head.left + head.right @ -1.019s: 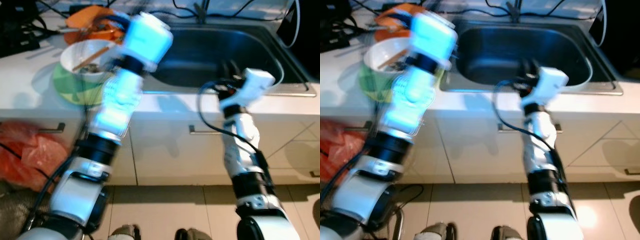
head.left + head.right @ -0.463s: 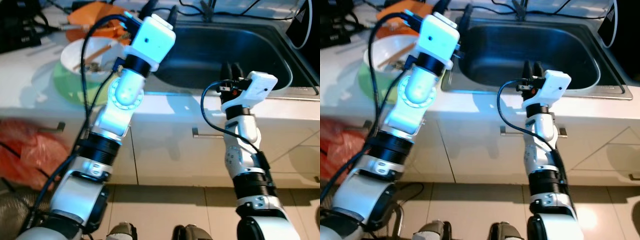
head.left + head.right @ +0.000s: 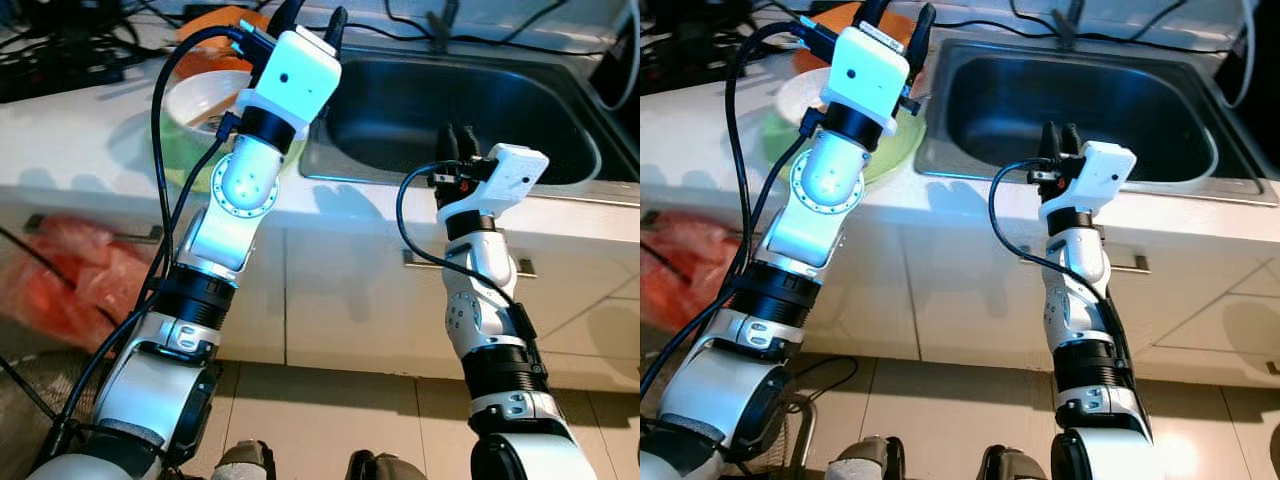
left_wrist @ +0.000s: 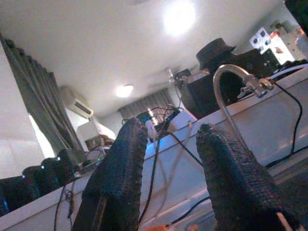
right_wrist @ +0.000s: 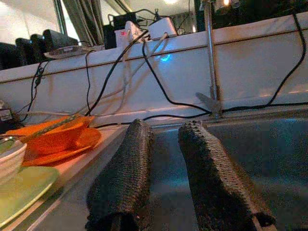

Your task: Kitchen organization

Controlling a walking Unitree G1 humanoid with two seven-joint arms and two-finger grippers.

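Note:
A white bowl (image 3: 195,95) with chopsticks in it sits on a green plate (image 3: 885,150) on the white counter, left of the steel sink (image 3: 400,110). Orange plates (image 3: 225,18) lie behind the bowl. My left gripper (image 3: 310,12) is raised above the counter between bowl and sink, pointing upward, open and empty; its fingers (image 4: 120,178) stand well apart. My right gripper (image 3: 458,132) hovers at the sink's front rim, narrowly open with nothing between its fingers (image 5: 127,168). The orange plates (image 5: 53,137) and faucet (image 5: 210,57) lie beyond it.
Black cables and devices (image 3: 70,50) crowd the counter's back left. A red plastic bag (image 3: 60,285) hangs by the cabinet front under the counter. Cabinet handles (image 3: 465,262) run below the sink. Tiled floor (image 3: 330,410) lies below.
The whole picture has shifted as the camera moved. The left arm was blurred a second ago and is now sharp and steady. Both grippers keep their poses and finger gaps.

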